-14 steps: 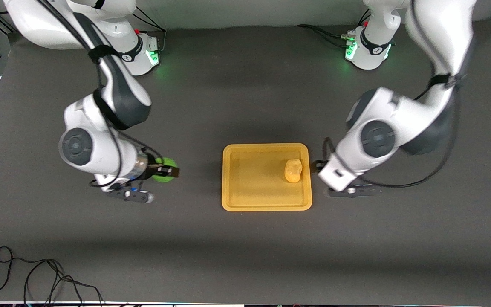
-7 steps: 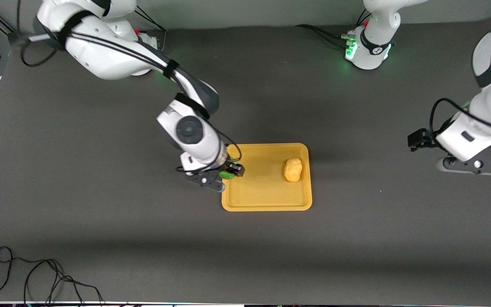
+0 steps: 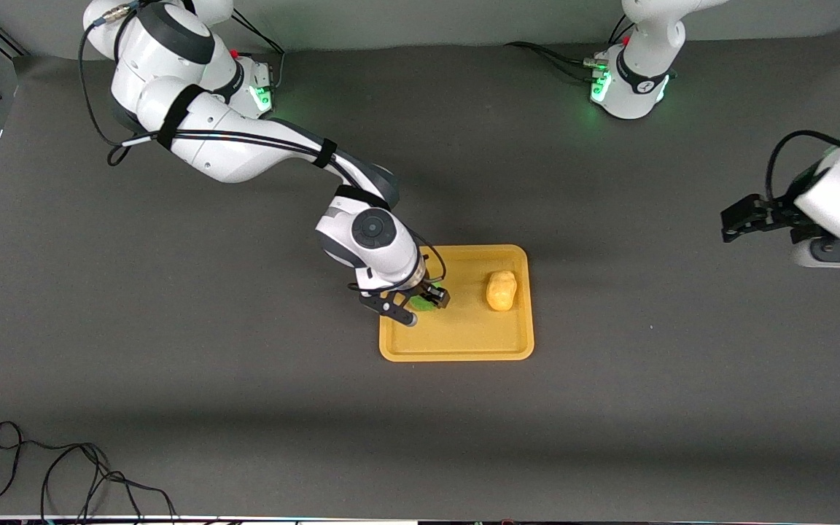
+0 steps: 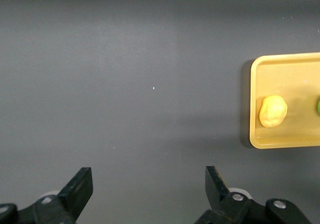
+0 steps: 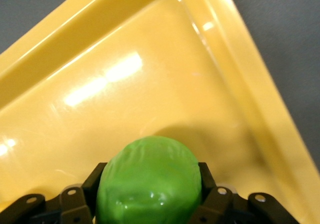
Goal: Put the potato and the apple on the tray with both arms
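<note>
A black cable (image 3: 63, 474) lies looped on the dark grey table (image 3: 245, 394). The right gripper (image 3: 424, 299) clamps the apple (image 3: 420, 303) over the tray (image 3: 456, 351), in the end toward the right arm. The potato (image 3: 501, 291) rests in the tray's left-arm end. The left gripper (image 3: 742, 219) waits wide open and empty over bare table

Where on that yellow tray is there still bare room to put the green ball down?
The tray is bare in its middle, between the potato at the left arm's end and the right gripper, which holds the apple over the right arm's end. The left gripper waits open over the table.
</note>
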